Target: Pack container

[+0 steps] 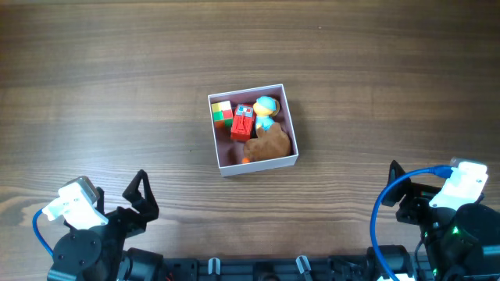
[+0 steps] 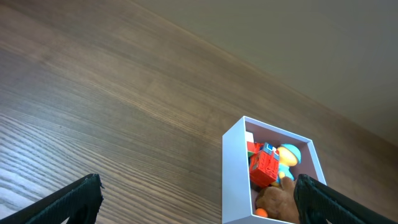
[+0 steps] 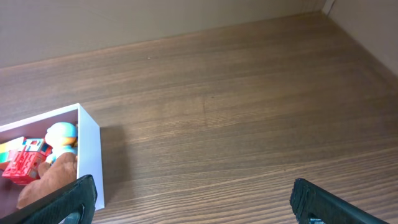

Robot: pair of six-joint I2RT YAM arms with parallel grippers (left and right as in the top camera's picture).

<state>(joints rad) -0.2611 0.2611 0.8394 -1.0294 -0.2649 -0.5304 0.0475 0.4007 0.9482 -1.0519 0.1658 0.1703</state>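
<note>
The container (image 1: 219,134), a shallow white box with a dusty-pink inside, sits at the table's middle. In it lie a red-green-yellow block (image 1: 222,112), a red toy (image 1: 243,122), a figure with a blue cap (image 1: 266,107) and a brown plush (image 1: 271,143). The container also shows in the left wrist view (image 2: 235,168) and in the right wrist view (image 3: 87,149). My left gripper (image 1: 142,200) is open and empty at the front left. My right gripper (image 1: 400,195) is open and empty at the front right. Both are well short of the container.
The wooden table (image 1: 117,78) stretches around the box. A beige wall (image 3: 124,18) rises behind the table's far edge. Blue cables (image 1: 383,203) run by the right arm's base.
</note>
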